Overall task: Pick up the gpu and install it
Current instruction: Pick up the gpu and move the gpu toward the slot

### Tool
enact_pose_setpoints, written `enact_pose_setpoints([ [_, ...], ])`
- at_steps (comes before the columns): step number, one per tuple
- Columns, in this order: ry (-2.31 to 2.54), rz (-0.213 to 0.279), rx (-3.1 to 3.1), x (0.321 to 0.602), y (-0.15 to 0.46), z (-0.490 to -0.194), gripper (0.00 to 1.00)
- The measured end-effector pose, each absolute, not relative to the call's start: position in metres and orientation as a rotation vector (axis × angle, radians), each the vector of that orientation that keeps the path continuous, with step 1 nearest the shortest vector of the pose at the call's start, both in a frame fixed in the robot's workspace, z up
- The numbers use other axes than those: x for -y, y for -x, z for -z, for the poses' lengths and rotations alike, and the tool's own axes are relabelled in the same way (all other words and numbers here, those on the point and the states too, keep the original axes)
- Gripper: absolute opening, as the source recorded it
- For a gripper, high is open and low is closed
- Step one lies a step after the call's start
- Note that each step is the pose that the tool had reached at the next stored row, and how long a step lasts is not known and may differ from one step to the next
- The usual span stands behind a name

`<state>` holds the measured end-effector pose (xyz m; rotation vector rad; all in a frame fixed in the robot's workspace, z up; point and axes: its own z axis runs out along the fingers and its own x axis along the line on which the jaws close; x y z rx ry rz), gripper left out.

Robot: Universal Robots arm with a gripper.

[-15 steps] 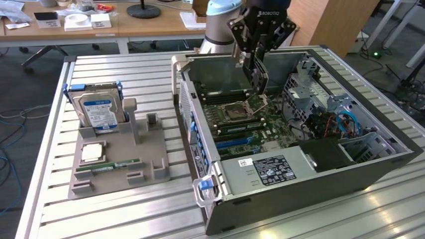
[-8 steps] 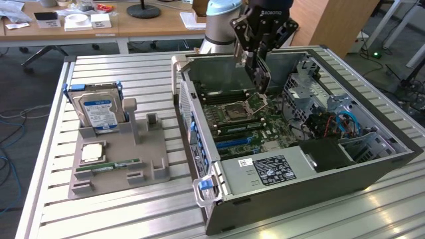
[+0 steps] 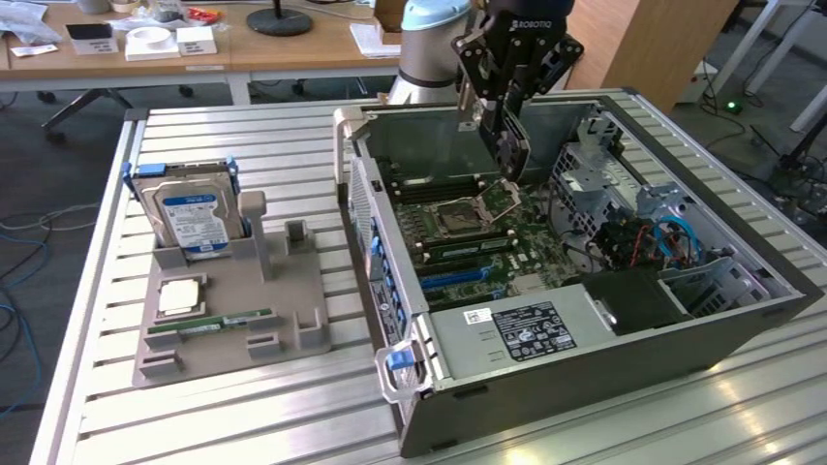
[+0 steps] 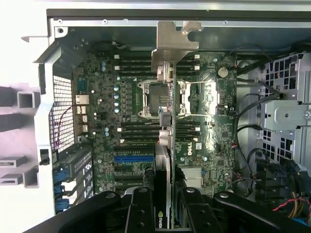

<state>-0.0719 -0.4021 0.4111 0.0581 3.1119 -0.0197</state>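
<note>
My arm is cut off by the exterior view's upper edge. In the wrist view my claw runs off the picture's edge. I see only the finger ends pressed on the gpu, which stands edge-on, so its faces are hidden. It covers a strip of the motherboard across the socket. The power supply label, by the near wall of the case, is too small to read. The near edge of the table is cut off.
</note>
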Motion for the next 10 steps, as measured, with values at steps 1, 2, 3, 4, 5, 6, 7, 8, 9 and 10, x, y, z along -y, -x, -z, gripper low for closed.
enact_pose_setpoints([
  [1, -0.058, 0.020, -3.112, 0.4020, 0.0718, -0.4111, 0.26],
  [2, -0.058, 0.020, -3.112, 0.4021, 0.0718, -0.4111, 0.26],
  [3, -0.058, 0.020, -3.112, 0.4021, 0.0713, -0.4111, 0.26],
  [4, -0.058, 0.020, -3.112, 0.4020, 0.0707, -0.4111, 0.26],
  [5, -0.058, 0.020, -3.112, 0.4020, 0.0701, -0.4111, 0.26],
  [6, -0.058, 0.020, -3.112, 0.4020, 0.0695, -0.4111, 0.26],
  [7, -0.058, 0.020, -3.112, 0.4020, 0.0691, -0.4111, 0.26],
  [8, -0.058, 0.020, -3.112, 0.4020, 0.0685, -0.4111, 0.26],
  [9, -0.058, 0.020, -3.112, 0.4020, 0.0680, -0.4111, 0.26],
  [10, -0.058, 0.020, -3.112, 0.4020, 0.0675, -0.4111, 0.26],
])
